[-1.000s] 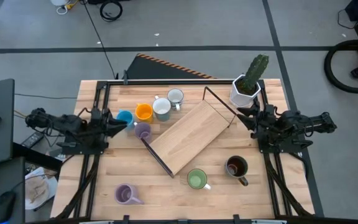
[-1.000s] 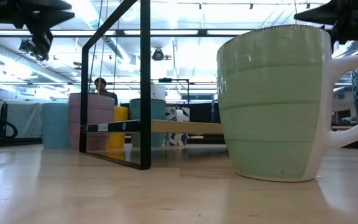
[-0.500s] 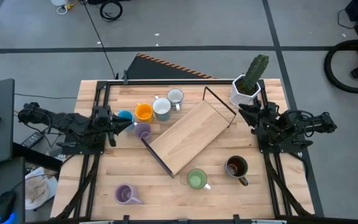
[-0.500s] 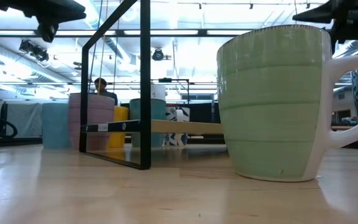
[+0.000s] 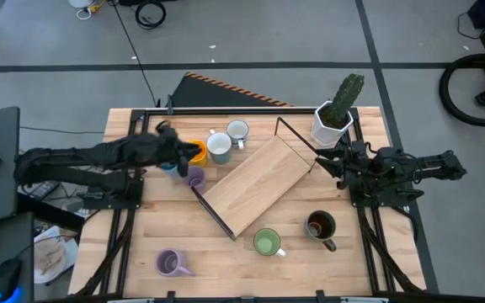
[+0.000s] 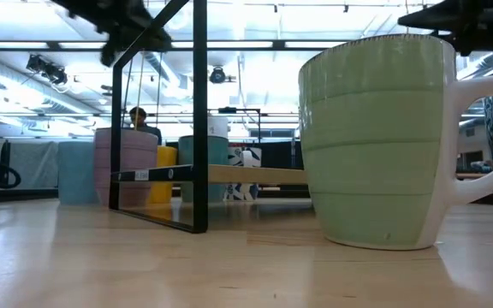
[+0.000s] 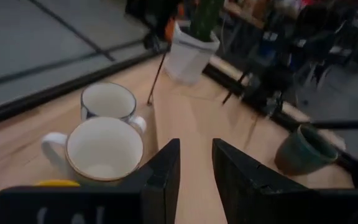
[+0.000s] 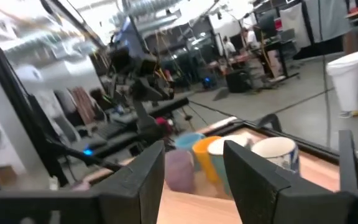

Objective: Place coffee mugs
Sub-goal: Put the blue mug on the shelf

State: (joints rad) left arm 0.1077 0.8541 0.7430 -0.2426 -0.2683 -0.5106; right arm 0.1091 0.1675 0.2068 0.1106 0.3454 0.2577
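Round shiny mugs (image 5: pixel 219 146) crowd beside a flat wooden board (image 5: pixel 257 184). Left gripper (image 7: pixel 194 163) hovers above, fingers apart, empty; right gripper (image 8: pixel 192 163) likewise.

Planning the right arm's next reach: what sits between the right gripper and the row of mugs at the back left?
In the high view, the tilted wooden shelf with its black wire frame lies between the right gripper and the white mug at that row's end.

Blue mug (image 5: pixel 169 160) mostly hidden under left arm in high view. Green mug (image 6: pixel 383 141) handle cut off by low view's edge. Orange mug (image 7: pixel 56 183) barely visible, left wrist view blurred.
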